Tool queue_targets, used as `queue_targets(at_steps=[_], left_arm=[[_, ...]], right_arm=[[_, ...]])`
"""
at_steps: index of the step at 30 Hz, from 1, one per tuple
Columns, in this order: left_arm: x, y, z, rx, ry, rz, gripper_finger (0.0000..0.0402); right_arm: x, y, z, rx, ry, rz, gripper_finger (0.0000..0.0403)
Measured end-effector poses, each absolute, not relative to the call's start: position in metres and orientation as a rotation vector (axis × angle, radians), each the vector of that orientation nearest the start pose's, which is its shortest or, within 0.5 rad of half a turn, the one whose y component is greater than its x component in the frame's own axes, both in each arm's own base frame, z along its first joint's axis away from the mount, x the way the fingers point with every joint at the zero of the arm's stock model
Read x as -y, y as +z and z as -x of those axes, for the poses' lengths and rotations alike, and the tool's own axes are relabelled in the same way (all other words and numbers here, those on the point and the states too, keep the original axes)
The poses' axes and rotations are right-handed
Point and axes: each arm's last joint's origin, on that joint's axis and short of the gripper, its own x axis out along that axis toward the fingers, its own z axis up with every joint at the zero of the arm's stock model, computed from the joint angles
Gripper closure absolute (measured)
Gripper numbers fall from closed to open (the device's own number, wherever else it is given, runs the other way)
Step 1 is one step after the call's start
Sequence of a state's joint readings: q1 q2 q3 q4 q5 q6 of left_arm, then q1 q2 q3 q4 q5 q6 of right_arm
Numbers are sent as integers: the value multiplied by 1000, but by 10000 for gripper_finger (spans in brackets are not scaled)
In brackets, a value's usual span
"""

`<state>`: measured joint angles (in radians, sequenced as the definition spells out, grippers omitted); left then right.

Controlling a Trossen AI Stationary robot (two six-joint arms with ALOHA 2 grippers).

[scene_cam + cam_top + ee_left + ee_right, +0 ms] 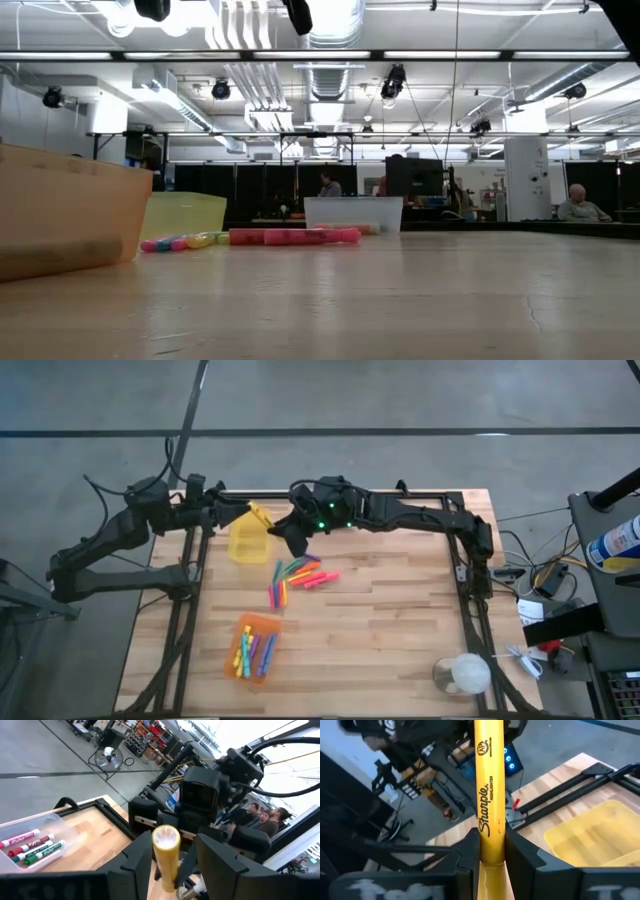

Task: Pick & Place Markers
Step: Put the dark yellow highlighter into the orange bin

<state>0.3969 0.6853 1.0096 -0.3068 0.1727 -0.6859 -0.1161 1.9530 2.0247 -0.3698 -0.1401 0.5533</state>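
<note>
A yellow highlighter marker (260,515) is up in the air at the table's far left, above the yellow bin (247,545). My right gripper (490,857) is shut on it. My left gripper (172,870) is open, and its fingers stand on either side of the marker's free end (166,840). I cannot tell whether they touch it. A loose pile of pink, orange, green and blue markers (300,574) lies flat on the table. More markers lie in the orange bin (255,645). My right gripper pinches the yellow marker's barrel (490,837) between its two fingers. The marker runs along the fingers and sticks out ahead of them toward my left gripper. It is lifted clear of the table and the bin.
A clear bin (30,845) holds red and green white-barrelled markers. A round clear container (462,673) stands at the near right corner. The black frame rails (470,590) run along the table's sides. People show in the room beyond the table.
</note>
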Motion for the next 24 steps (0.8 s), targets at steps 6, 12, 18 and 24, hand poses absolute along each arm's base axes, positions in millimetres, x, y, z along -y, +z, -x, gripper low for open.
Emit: queue_targets(at_steps=[6, 12, 18, 24], left_arm=[[-47, 406, -126, 84, 213, 709, 255], [-53, 400, -142, 47, 211, 743, 255], [-54, 401, -144, 58, 206, 766, 281], [-53, 401, -142, 63, 205, 786, 339]], right_arm=[[52, 399, -450, -265, -62, -598, 338], [53, 399, -451, -247, -61, -606, 338], [53, 399, -451, -246, -70, -606, 337], [54, 399, -451, -230, -128, -597, 335]])
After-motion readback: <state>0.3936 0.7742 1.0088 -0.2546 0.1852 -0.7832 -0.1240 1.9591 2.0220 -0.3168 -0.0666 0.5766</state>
